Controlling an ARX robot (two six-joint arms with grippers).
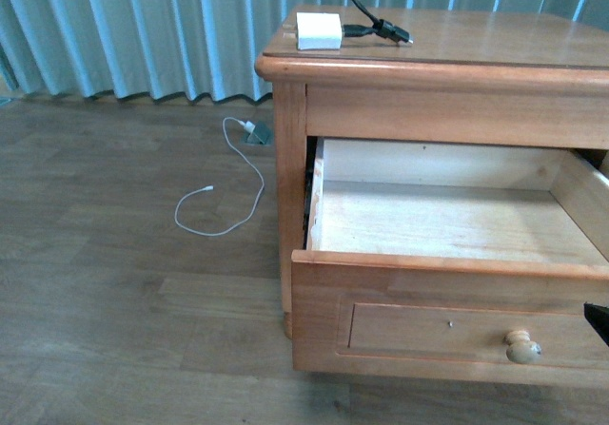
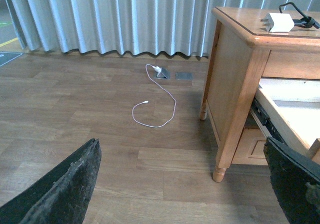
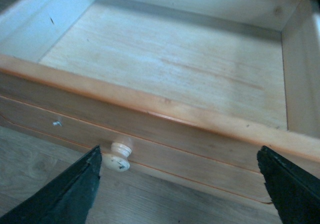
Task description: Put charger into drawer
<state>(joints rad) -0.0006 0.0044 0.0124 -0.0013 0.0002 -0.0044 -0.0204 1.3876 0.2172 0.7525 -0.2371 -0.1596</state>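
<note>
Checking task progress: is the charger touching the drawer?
Apart. The front view shows the charger lying on the nightstand top, with the open drawer pulled out below it.

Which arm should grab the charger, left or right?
Probably the left. The charger sits at the left end of the nightstand top, and the left gripper, open, has it in view. The right gripper is low, by the drawer knob.

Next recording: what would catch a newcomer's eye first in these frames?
The drawer stands pulled wide open at the front of the nightstand, showing a bare pale interior. On the nightstand top, toward its left end, sits the white charger with its black cable beside it. A thin white cable curls on the wood floor to the nightstand's left.
</note>
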